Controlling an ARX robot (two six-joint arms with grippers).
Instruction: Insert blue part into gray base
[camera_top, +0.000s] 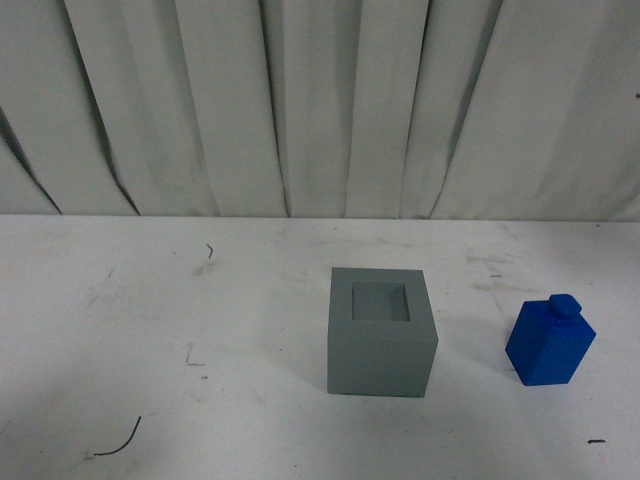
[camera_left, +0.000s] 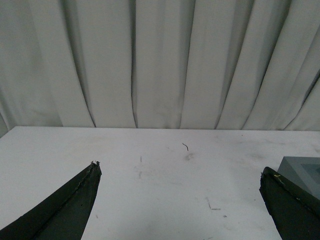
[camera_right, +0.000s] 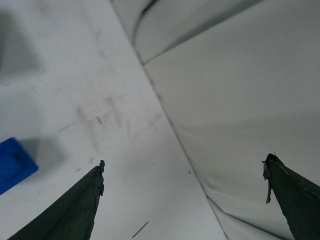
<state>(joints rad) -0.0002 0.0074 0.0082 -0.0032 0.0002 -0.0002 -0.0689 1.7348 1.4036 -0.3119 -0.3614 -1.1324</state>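
Observation:
The gray base (camera_top: 380, 335) sits near the middle of the white table with its square recess facing up and empty. The blue part (camera_top: 550, 342) stands upright to its right, apart from it, small knob on top. Neither arm shows in the front view. In the left wrist view my left gripper (camera_left: 180, 170) is open and empty above bare table, and a corner of the gray base (camera_left: 304, 170) shows beside one finger. In the right wrist view my right gripper (camera_right: 184, 164) is open and empty, and a corner of the blue part (camera_right: 14, 162) lies off to one side.
A white pleated curtain (camera_top: 320, 100) hangs behind the table's far edge. The white tabletop (camera_top: 150, 330) carries scuff marks and a small dark wire-like scrap (camera_top: 120, 442) at the front left.

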